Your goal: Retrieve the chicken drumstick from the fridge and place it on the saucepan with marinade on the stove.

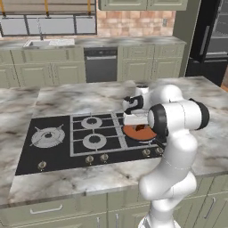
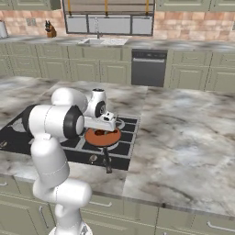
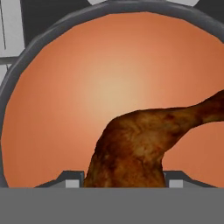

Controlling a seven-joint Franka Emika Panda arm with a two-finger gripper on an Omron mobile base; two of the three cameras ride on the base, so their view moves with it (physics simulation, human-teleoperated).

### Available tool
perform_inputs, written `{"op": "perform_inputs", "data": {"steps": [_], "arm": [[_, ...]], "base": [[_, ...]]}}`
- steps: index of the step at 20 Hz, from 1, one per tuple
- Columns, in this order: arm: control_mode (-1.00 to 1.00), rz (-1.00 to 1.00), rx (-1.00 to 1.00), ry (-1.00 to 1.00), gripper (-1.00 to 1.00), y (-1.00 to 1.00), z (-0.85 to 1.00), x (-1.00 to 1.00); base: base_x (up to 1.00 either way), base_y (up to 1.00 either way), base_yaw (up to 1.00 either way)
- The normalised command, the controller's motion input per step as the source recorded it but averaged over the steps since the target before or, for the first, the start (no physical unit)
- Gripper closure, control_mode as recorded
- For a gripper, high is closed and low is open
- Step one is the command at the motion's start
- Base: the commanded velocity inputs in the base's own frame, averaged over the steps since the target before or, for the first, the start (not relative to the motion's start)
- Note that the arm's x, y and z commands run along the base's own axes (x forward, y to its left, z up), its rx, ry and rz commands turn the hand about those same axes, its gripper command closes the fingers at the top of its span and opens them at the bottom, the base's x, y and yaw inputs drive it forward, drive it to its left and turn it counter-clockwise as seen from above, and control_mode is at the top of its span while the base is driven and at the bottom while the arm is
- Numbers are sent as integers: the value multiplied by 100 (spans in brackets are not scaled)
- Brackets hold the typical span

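Drumstick (image 3: 140,140) sits between gripper (image 3: 124,183) finger tips, jaws closed on its thick end, thin end pointing toward right edge of hand view. Directly beneath: saucepan (image 3: 87,87) w/ orange-red marinade, grey rim visible around it. Base views: gripper (image 2: 106,125) low over saucepan (image 1: 136,132) on stove (image 1: 53,147), right-hand burner; pan handle (image 2: 107,160) points toward counter (image 2: 183,137) front edge.

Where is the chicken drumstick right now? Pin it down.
In the hand view, the chicken drumstick sits between the gripper fingertips, directly above the saucepan on the stove.
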Motion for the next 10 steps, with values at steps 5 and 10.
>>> {"op": "perform_inputs", "data": {"steps": [5, 10], "arm": [[-100, 0, 0, 4, 100, 0, -24, 0], [-100, 0, 0, 1, 100, 0, -12, 0]], "base": [[0, 0, 0], [0, 0, 0]]}}
